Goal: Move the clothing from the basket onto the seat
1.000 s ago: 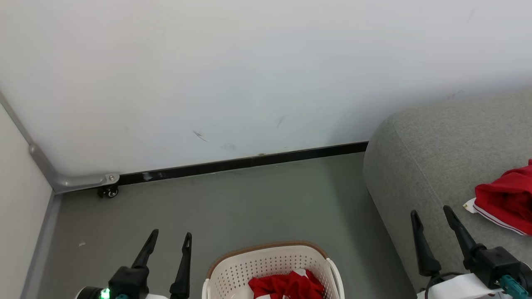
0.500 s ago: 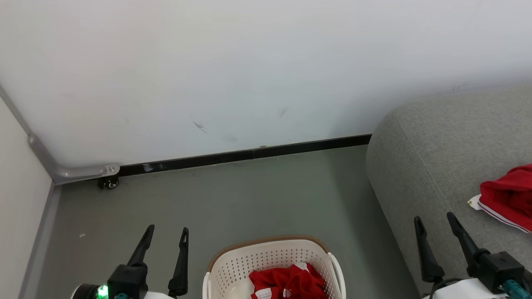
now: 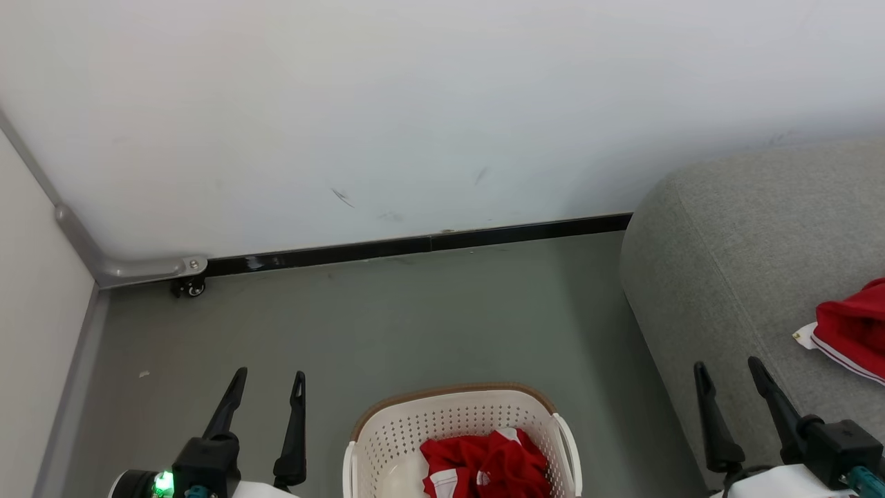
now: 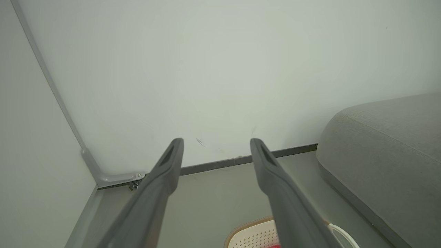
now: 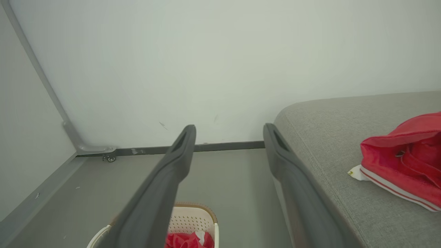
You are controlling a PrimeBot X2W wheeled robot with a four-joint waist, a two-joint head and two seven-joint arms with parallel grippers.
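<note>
The cream basket (image 3: 387, 432) with a brown rim stands on the floor at the bottom middle of the head view, red clothing (image 3: 487, 463) bunched inside it. Another red garment (image 3: 854, 332) with white trim lies on the grey seat (image 3: 733, 242) at the right. My left gripper (image 3: 268, 377) is open and empty, left of the basket. My right gripper (image 3: 727, 366) is open and empty over the seat's front edge, left of that garment. The right wrist view has the basket (image 5: 203, 215), its clothing (image 5: 187, 239), the seat (image 5: 327, 137) and the garment on it (image 5: 403, 162).
A white wall (image 3: 415, 104) with a black baseboard (image 3: 415, 245) runs behind. A grey panel with a metal bracket and small caster (image 3: 190, 287) closes off the left corner. Grey floor (image 3: 387, 318) lies between the wall, the basket and the seat.
The whole head view has shifted, so the camera moved: the baseboard and basket now sit higher in the picture, showing more of the basket. Both grippers stay open.
</note>
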